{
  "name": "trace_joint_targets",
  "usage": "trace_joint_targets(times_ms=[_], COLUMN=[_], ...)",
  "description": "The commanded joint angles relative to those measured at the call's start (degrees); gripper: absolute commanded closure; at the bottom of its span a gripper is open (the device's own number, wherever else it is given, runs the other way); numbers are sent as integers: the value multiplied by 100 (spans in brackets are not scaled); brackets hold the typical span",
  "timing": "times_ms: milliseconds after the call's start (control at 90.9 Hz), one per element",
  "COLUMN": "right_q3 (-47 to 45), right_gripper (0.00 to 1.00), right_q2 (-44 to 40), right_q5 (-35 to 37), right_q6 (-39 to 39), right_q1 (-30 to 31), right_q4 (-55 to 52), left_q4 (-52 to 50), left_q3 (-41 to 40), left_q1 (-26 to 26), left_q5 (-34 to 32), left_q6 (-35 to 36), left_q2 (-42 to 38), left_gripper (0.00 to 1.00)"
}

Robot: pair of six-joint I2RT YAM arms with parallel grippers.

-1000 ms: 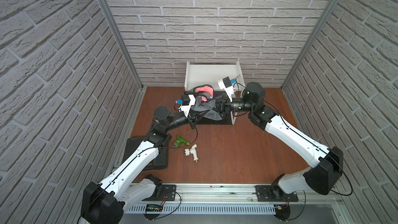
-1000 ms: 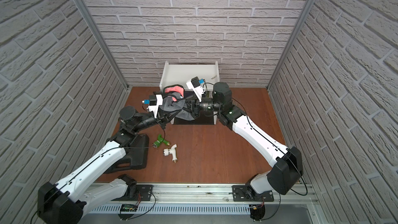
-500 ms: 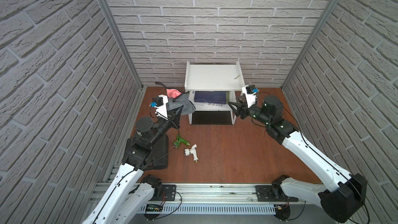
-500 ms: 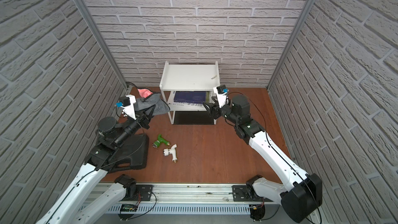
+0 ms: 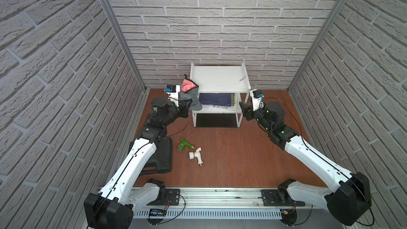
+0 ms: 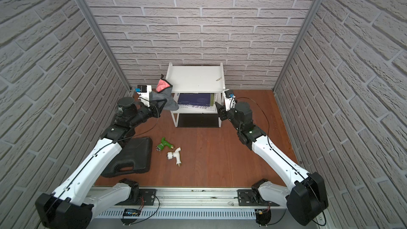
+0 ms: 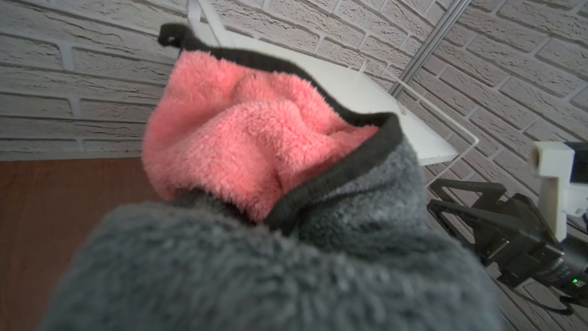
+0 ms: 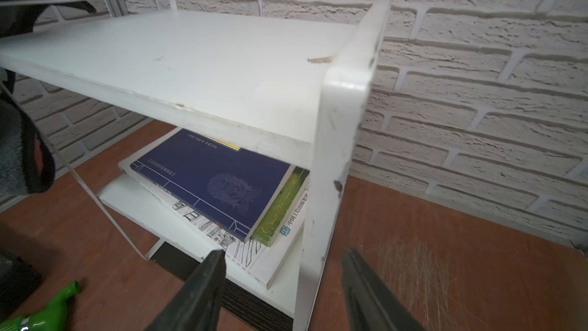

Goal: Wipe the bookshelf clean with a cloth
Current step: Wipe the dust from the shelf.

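Brown tabletop (image 5: pixel 242 150) w/ brick walls (image 5: pixel 220 29); bookshelf (image 5: pixel 220 80) at back.

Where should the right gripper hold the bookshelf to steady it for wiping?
Probably best: take the bookshelf by its right side panel, at the front edge between the top and middle tiers. Come straight in from the front: the panel is thin, flat and upright, and the open right gripper faces that edge.

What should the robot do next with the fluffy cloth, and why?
Probably swing the left gripper sideways to lay the cloth on the top tier of the bookshelf. The cloth hangs pinched beside that tier's edge, not spread on it, and a small scrap lies on the tier.
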Motion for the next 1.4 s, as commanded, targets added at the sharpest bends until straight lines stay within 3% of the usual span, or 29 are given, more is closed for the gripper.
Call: trace_joint_targets(times_ms=[0,209,407,550,605,759,968,1221,1386], right_q3=[64,395,349,409,476,462,539,553,497], right_gripper=[38,39,40,43,48,56,69,96,97], right_q2=[182,262,159,254,293,334,408,432,456], right_q5=[212,-127,-228,-434,-498,-400,-534,-687,-792], right_q6=[-41,-165,-198,-417,-509,-570,-500,-514,-672], right_q1=[26,26,25,23,20,18,18,18,18], right_q4=[268,405,579,536,435,475,512,562,596], left_q4=[498,-7,-847,-767,-733,-536,-152,232,374], left_q3=[-611,483,534,634,807,1408,2643,2195,2399], left_q1=[109,223,403,1248,1410,1590,1605,1529,1520], left_q5=[-52,97,-1230,373,711,907,1727,1983,1858], left_q6=[-479,54,-171,-447,-435,-281,-565,-728,-714], left_q2=[-204,-207,-436,-199,-29,466,1870,1584,1964], left_gripper=[100,100,100,100,100,100,100,100,100])
